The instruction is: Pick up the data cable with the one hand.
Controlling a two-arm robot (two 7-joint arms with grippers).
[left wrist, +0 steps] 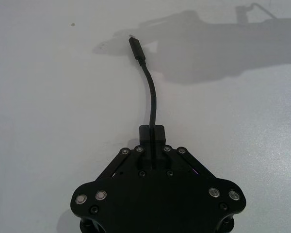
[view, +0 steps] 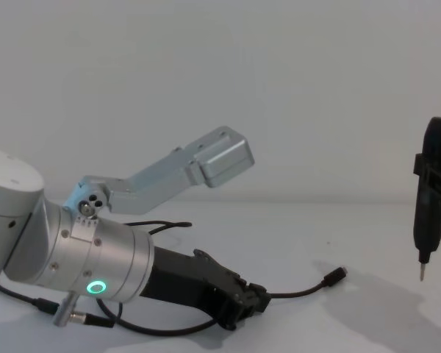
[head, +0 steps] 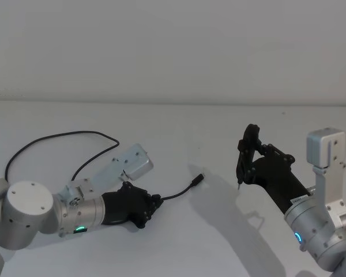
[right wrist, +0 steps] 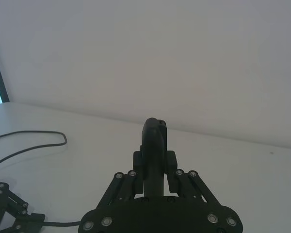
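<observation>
The black angular plastic left gripper [head: 154, 201], low over the smooth white table [head: 219, 242], is clenched on the thin black flexible data cable [left wrist: 153, 97]; its metal-tipped plug [head: 200, 178] curves just beyond that gripper. Well apart, the right gripper [right wrist: 154, 164] clamps a slim pointed black pen-like tool [view: 432, 198].

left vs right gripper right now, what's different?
The left gripper lies low at the table, shut on the data cable short of its plug; the right gripper is raised above it, shut on a pen-like tool. Left points across the table; right's tool hangs tip down. Both are black two-jaw grippers on silver arms.
</observation>
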